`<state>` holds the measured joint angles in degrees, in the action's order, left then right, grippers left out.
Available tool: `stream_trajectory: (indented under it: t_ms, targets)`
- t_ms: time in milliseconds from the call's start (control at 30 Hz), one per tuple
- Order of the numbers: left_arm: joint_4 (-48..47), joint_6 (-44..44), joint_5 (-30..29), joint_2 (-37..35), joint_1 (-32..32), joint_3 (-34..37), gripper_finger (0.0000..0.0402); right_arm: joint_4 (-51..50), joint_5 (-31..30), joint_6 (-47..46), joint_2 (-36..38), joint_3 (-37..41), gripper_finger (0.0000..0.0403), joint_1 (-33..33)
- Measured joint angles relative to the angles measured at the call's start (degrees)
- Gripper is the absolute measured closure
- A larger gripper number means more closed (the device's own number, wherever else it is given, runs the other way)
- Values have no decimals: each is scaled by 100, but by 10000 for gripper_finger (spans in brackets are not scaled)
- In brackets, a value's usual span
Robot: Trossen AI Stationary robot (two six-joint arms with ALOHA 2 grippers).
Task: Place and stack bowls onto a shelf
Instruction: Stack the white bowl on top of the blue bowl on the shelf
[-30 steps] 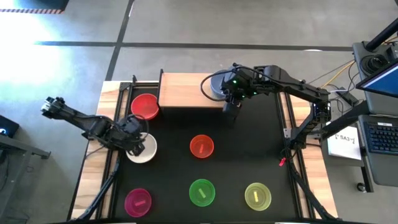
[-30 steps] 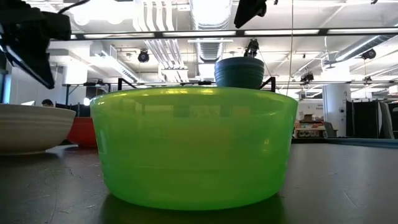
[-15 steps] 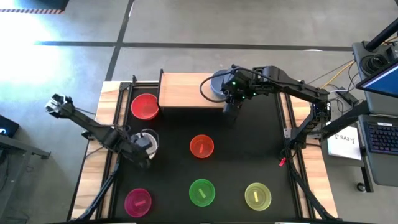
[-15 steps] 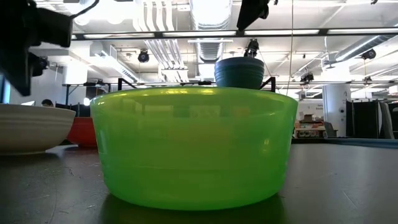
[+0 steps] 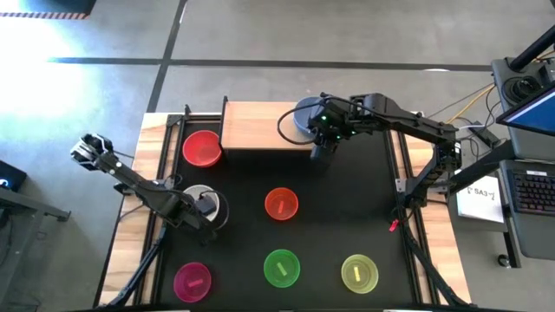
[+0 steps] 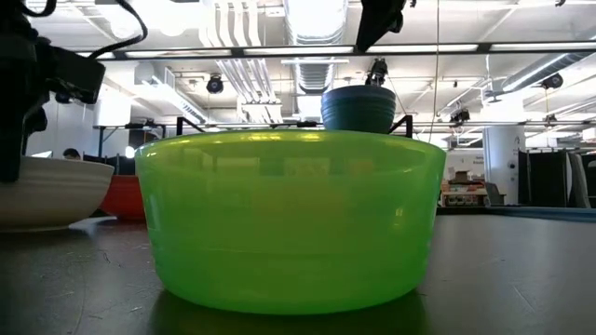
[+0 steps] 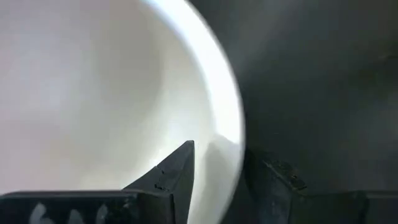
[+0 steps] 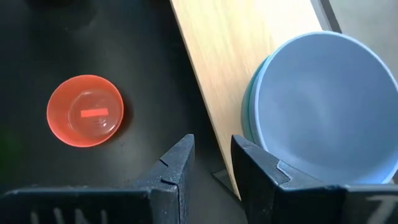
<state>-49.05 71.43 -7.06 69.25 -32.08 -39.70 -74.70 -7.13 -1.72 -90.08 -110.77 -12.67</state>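
Note:
My left gripper (image 5: 208, 212) (image 7: 217, 168) is open and low over the white bowl (image 5: 198, 198) (image 7: 93, 81), which sits on the black mat. One finger stands inside the rim and one outside it. My right gripper (image 5: 319, 149) (image 8: 212, 162) is open by a narrow gap and holds nothing. It hovers at the near edge of the light-wood shelf (image 5: 256, 126) (image 8: 230, 50). Beside it, the blue-grey bowl (image 5: 303, 115) (image 8: 317, 106) is nested in the teal bowl (image 8: 249, 118) on the shelf's right half. My left gripper comes at the white bowl from above, pointing down, with its fingers (image 7: 177, 168) on either side of the bowl's rim (image 7: 233, 149). I cannot tell whether they touch it. The bowl's base is on the mat.
On the mat are the red bowl (image 5: 201, 148) left of the shelf, the orange-red bowl (image 5: 281, 204) in the middle, and the magenta (image 5: 192, 280), green (image 5: 281, 267) and yellow-green (image 5: 359, 272) bowls along the near edge. The shelf's left half is bare wood.
My left gripper has moved toward the table's near edge across the white bowl and has come down over its rim. The bowl has stayed in place. My right arm has barely moved.

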Motion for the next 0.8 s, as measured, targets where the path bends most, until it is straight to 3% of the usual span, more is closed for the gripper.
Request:
stream_trajectory:
  t_ms: [100, 233, 567, 800]
  targets:
    - [-2, -34, 3, 98, 1, 0, 316, -3, 1, -24, 0, 89, 307, 0]
    - [1, -101, 31, 109, 2, -2, 387, -6, 4, 12, 0, 164, 307, 0]
    - [1121, -652, 193, -484, 2, -126, 401, -18, 22, 854, 2, 147, 307, 4]
    - [1106, -1970, -107, -478, 2, -1078, 400, 41, 1135, 1248, 2, 145, 307, 38]
